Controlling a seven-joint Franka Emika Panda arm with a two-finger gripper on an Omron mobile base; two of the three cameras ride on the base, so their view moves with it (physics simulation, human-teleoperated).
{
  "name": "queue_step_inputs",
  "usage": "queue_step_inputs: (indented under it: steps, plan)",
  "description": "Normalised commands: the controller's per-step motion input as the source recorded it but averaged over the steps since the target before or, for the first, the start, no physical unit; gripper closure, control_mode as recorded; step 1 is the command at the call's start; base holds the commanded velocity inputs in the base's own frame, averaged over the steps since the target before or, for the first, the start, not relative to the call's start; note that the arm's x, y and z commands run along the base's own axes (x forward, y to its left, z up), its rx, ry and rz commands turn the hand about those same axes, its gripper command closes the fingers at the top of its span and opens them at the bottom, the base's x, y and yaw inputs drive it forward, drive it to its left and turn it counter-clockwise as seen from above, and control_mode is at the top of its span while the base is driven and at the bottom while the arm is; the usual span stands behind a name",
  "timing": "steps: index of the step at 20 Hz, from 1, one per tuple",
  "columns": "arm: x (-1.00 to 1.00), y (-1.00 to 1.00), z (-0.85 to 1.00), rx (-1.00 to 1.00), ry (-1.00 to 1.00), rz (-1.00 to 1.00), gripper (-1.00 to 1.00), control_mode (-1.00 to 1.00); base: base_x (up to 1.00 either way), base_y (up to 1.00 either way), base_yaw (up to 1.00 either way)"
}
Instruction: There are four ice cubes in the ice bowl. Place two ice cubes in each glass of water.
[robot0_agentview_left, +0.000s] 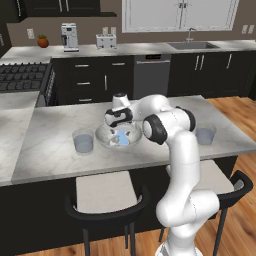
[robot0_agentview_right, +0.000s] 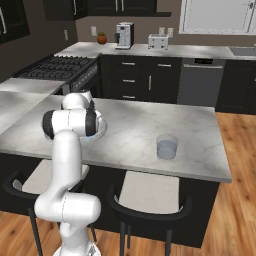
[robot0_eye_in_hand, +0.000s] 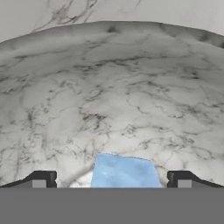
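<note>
The mottled grey-white ice bowl (robot0_agentview_left: 131, 141) sits on the island counter, with pale-blue ice cubes (robot0_agentview_left: 120, 139) inside it. My gripper (robot0_agentview_left: 118, 129) is lowered into the bowl from above. In the hand view the gripper (robot0_eye_in_hand: 113, 180) is open, and one ice cube (robot0_eye_in_hand: 124, 171) lies between the wide-spread fingertips (robot0_eye_in_hand: 43, 179), untouched, on the bowl's floor (robot0_eye_in_hand: 113, 96). One glass of water (robot0_agentview_left: 83, 141) stands left of the bowl. The other glass of water (robot0_agentview_left: 205, 135) (robot0_agentview_right: 167, 147) stands well to its right. In the right base view my arm hides most of the bowl (robot0_agentview_right: 102, 128).
The island counter (robot0_agentview_left: 55, 155) runs left into a side counter beside a stove (robot0_agentview_left: 22, 76). Two stools (robot0_agentview_left: 106, 197) are tucked under its near edge. A coffee machine (robot0_agentview_left: 70, 37) and a toaster (robot0_agentview_left: 106, 41) stand on the back counter, far away.
</note>
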Motion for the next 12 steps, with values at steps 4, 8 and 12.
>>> queue_step_inputs:
  steps: [4, 8, 12]
  plan:
    - [0.00, 0.03, -0.22, 0.00, 0.00, -0.02, -1.00, -1.00, 0.00, 0.00, 0.00]
    - [0.00, 0.06, -0.20, 0.00, 0.00, -0.02, -1.00, -1.00, 0.00, 0.00, 0.00]
    - [-0.17, 0.03, -0.22, 0.00, 0.00, -0.02, -1.00, -1.00, 0.00, 0.00, 0.00]
